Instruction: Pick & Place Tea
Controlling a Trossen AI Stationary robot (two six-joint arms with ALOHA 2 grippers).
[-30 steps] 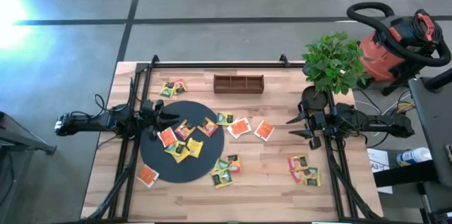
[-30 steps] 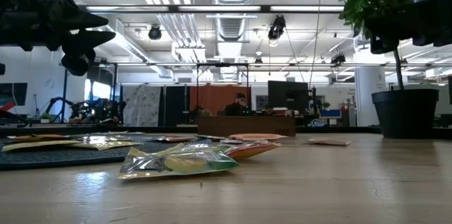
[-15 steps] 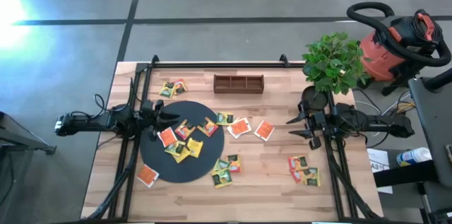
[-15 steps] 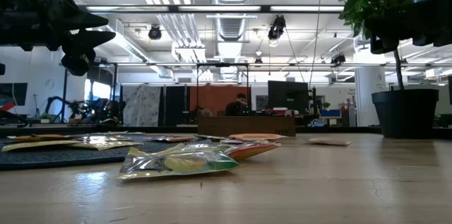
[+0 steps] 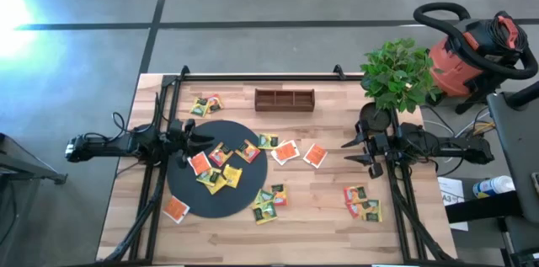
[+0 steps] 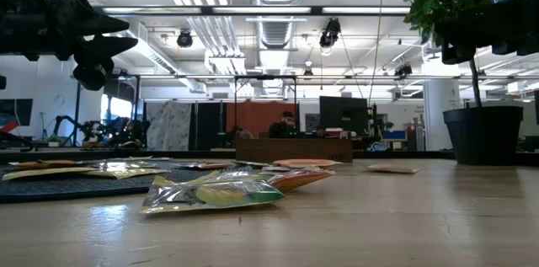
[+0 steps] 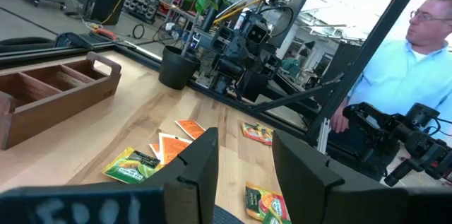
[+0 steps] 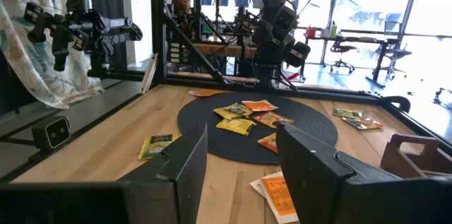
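Observation:
The tea lies as several small flat packets, orange, yellow and green. Some rest flat on the black disc [image 5: 187,189], such as those at the cluster [image 5: 217,170]; others lie on the bare wood [image 5: 360,202], [image 5: 205,105]. My left gripper [image 5: 195,142] hangs open above the disc's far left rim. In its wrist view [image 7: 244,160] nothing shows between its fingers. My right gripper [image 5: 348,151] hangs open at the table's right, pointing level toward the disc [image 8: 311,131]. Its fingers [image 8: 244,160] hold nothing either.
A brown wooden compartment tray [image 5: 285,98] stands at the far middle. A potted plant [image 5: 394,77] stands at the far right corner. A red shop vacuum [image 5: 472,48] sits on the floor beyond. A person [image 7: 417,61] stands beside the table.

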